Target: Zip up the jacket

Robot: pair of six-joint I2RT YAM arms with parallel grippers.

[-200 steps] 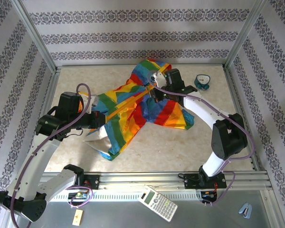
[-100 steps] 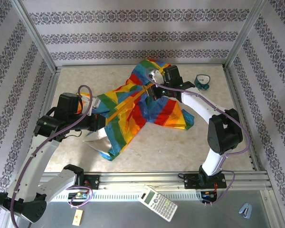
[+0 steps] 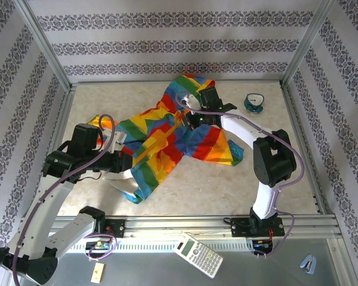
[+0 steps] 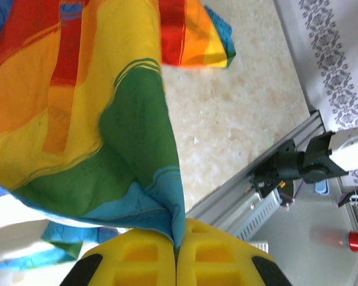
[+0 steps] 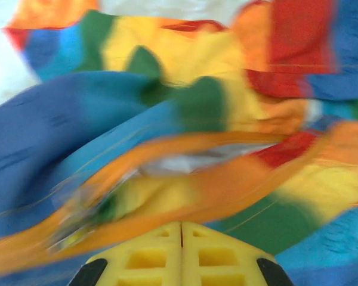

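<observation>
The rainbow-striped jacket (image 3: pixel 167 134) lies spread across the middle of the table, hood toward the back. My left gripper (image 3: pixel 126 158) is at its near-left hem, and its yellow fingers (image 4: pixel 143 256) are shut on a fold of the blue hem (image 4: pixel 167 202), lifting it off the table. My right gripper (image 3: pixel 188 119) is moving above the upper front of the jacket. In the right wrist view that gripper (image 5: pixel 180 226) is shut, with a blurred orange edge (image 5: pixel 227 179) lying right at the tips. I cannot tell whether any fabric or the zipper is pinched there.
A teal object (image 3: pixel 254 102) sits at the back right of the table. The metal frame rail (image 3: pixel 227 223) runs along the near edge, with a calculator (image 3: pixel 198 255) and a small blue item (image 3: pixel 309 263) beyond it. Patterned walls close in three sides.
My left arm has drawn back toward the near left, pulling the hem with it. My right gripper has come down a little over the jacket's front.
</observation>
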